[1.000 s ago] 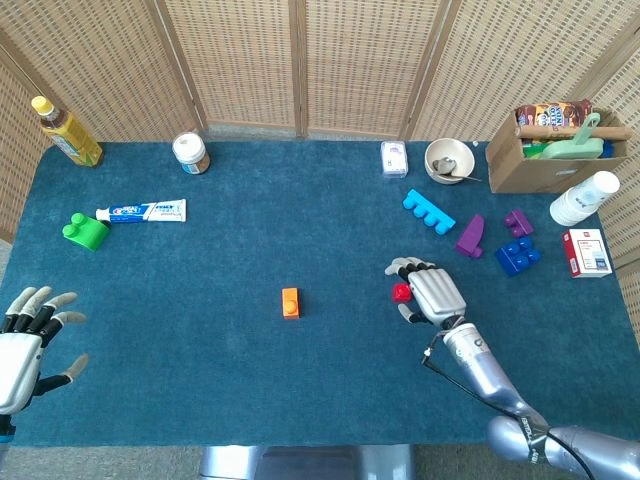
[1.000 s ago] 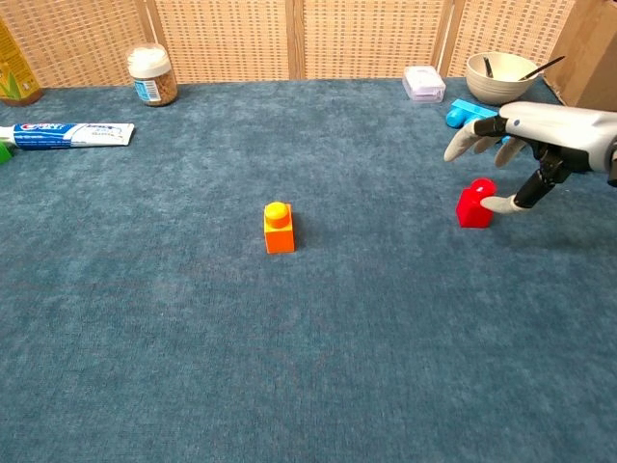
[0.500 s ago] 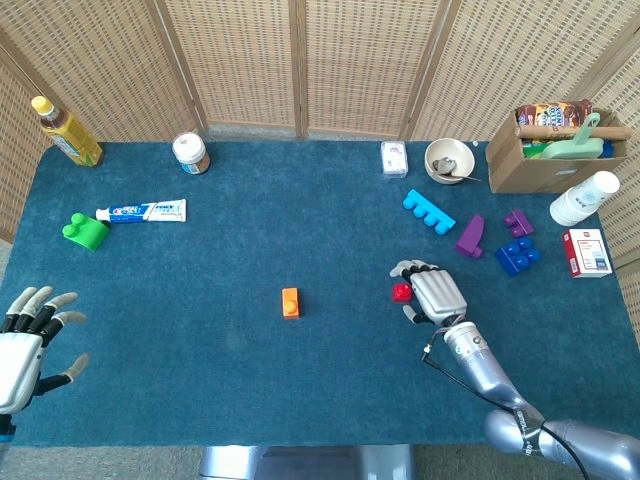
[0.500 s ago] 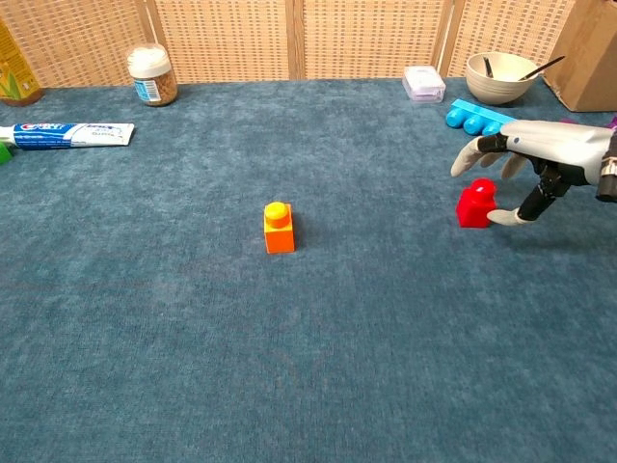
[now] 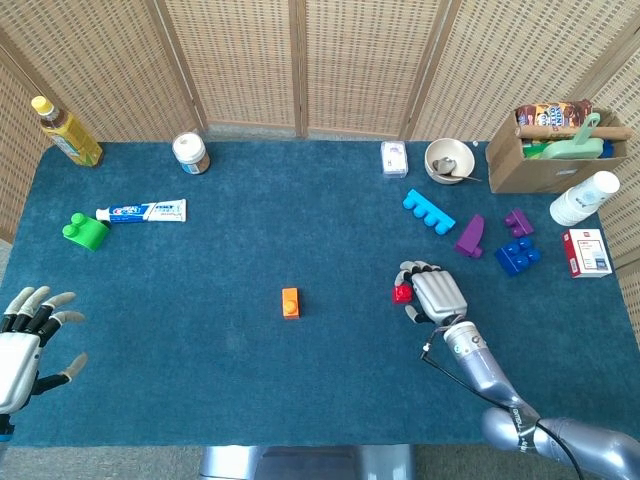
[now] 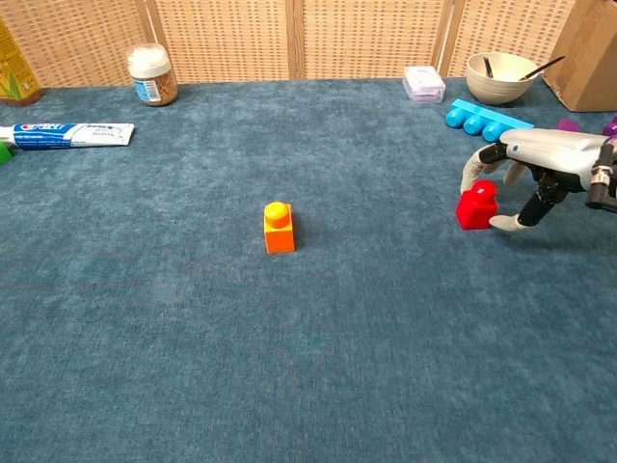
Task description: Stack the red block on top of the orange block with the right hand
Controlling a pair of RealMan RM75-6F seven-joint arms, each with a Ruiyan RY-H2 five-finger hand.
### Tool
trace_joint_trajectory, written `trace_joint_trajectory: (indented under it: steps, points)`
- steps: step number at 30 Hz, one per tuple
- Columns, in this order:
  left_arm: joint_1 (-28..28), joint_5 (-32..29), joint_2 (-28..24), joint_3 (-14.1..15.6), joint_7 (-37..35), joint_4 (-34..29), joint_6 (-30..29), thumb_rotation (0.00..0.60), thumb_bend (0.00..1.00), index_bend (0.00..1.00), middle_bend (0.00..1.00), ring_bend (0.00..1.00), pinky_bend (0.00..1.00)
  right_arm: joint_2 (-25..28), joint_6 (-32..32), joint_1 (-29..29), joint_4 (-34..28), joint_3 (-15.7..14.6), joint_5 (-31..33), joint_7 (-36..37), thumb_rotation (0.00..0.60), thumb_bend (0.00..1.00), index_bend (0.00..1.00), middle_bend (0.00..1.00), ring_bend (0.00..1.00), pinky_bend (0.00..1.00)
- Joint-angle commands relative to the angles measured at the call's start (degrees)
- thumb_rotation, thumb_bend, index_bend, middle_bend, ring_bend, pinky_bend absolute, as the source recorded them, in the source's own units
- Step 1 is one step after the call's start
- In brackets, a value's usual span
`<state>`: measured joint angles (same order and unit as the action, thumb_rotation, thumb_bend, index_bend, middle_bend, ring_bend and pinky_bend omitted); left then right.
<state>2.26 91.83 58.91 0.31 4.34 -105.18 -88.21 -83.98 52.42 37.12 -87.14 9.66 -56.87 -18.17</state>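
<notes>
The red block stands on the blue cloth at the right, also seen from above. My right hand lies low over it from the right. Its fingers curl down on the block's far side and the thumb tip touches the near side, so the block is pinched between them. From above, the right hand sits just right of the block. The orange block with its yellow stud stands alone mid-table, well to the left. My left hand rests spread and holding nothing at the near left edge.
Blue, purple and dark blue blocks lie behind the right hand. A bowl, a cardboard box, cups and a small carton fill the far right. Toothpaste, a green block, a jar and a bottle sit far left.
The right hand has sunk lower and its fingers have curled down around the red block. The block has stayed in place on the cloth. The left hand has not moved.
</notes>
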Motion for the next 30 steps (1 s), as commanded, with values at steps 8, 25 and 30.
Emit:
trace_joint_trajectory:
  steps: [8, 25, 30]
  points:
    - [-0.06, -0.35, 0.03, -0.09, -0.74, 0.63, -0.06, 0.600, 0.30, 0.35, 0.23, 0.12, 0.08, -1.45, 0.23, 0.84, 1.40, 0.07, 1.60, -0.84, 0.600, 0.33, 0.50, 0.25, 0.21, 0.28]
    - [0.04, 0.53, -0.25, -0.13, -0.24, 0.21, -0.43, 0.600, 0.30, 0.35, 0.23, 0.12, 0.08, 1.59, 1.79, 1.10, -5.41, 1.81, 3.26, -0.24, 0.600, 0.34, 0.64, 0.35, 0.26, 0.31]
    - [-0.08, 0.62, -0.25, -0.02, -0.18, 0.25, -0.55, 0.600, 0.30, 0.35, 0.23, 0.12, 0.08, 3.06, 1.02, 2.15, -8.71, 2.79, 4.27, -0.14, 0.600, 0.33, 0.64, 0.35, 0.26, 0.31]
